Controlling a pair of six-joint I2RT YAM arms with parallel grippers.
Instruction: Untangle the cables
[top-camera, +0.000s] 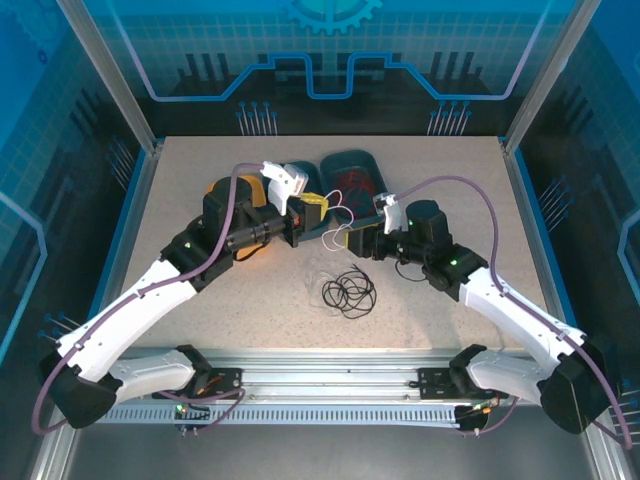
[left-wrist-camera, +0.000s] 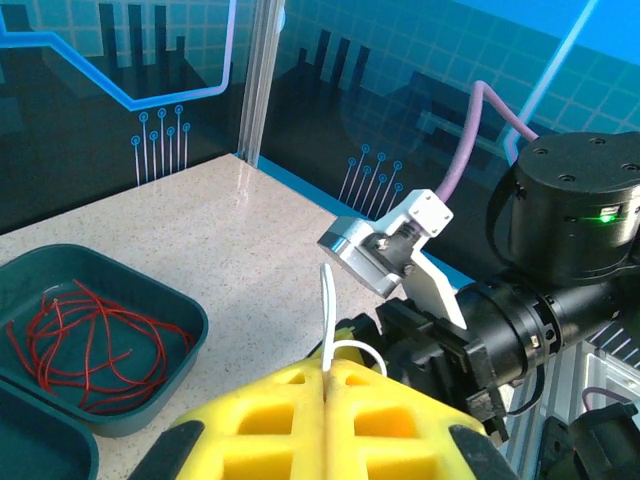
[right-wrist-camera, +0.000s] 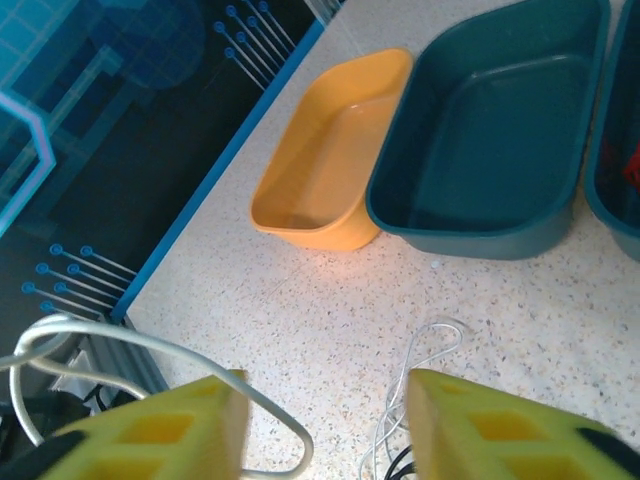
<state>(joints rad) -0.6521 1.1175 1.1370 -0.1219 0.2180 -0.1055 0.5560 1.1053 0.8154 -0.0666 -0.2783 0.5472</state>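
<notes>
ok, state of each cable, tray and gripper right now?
left gripper: shut on the white cable.
right gripper: open.
white cable: pinched by the left gripper, a loop lying across one right finger.
black cable: loose coil on the table, apart from both grippers.
red cable: loose tangle inside a teal tray.
orange tray: empty.
second teal tray: empty.

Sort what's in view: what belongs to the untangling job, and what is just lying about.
Job:
red cable
white cable, pinched in the left tool
black cable

Lying about:
orange tray, empty
teal tray, empty
</notes>
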